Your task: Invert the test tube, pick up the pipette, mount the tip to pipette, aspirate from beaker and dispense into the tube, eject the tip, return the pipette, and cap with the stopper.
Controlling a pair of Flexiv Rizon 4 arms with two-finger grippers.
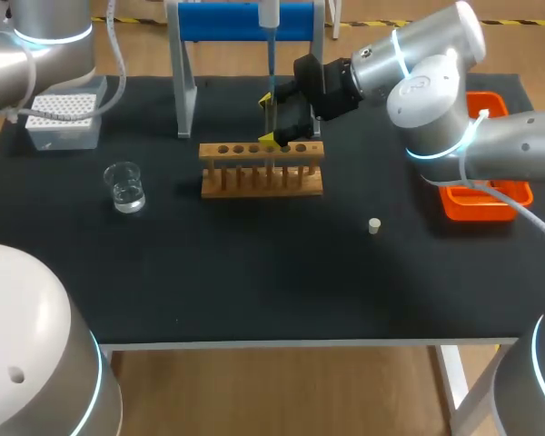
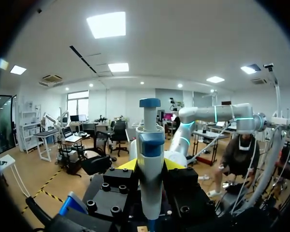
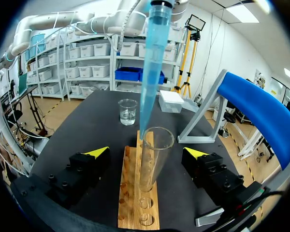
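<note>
1. Left gripper [image 2: 150,164]: clamped on the pipette [image 2: 150,193], with a yellow tip against each side of the white barrel. Blue collar and a round blue plunger button on top.
2. The pipette hangs upright over the rack [image 1: 220,182]. Its long translucent blue tip [image 3: 152,63] tapers to a point that sits right at the mouth of the tube [image 3: 152,164]. Can't tell if it's past the rim.
3. The tube is clear glass, a cylinder, upright with the open end up, seated in a hole of the rack.
4. Right gripper [image 3: 146,153]: fingers wide apart, one on each side of the tube, neither touching it. Black blocky fingers with yellow wedge tips.
5. The rack is light wood, two slats on dowels with a row of round holes, mid-table on the matte black mat [image 1: 254,272].
6. Beaker [image 1: 124,186]: small clear glass with a little clear liquid, left of the rack, well apart from it.
7. Tip box [image 1: 65,116]: pale grey, with a perforated top, at the back left.
8. Stopper [image 1: 374,226]: a small pale plug lying on the mat to the front right of the rack, apart from it.
9. Stand [image 1: 245,23]: grey metal legs with a blue top bar, behind the rack.
10. Orange plastic tray [image 1: 477,204] at the right edge, partly under the right arm.
</note>
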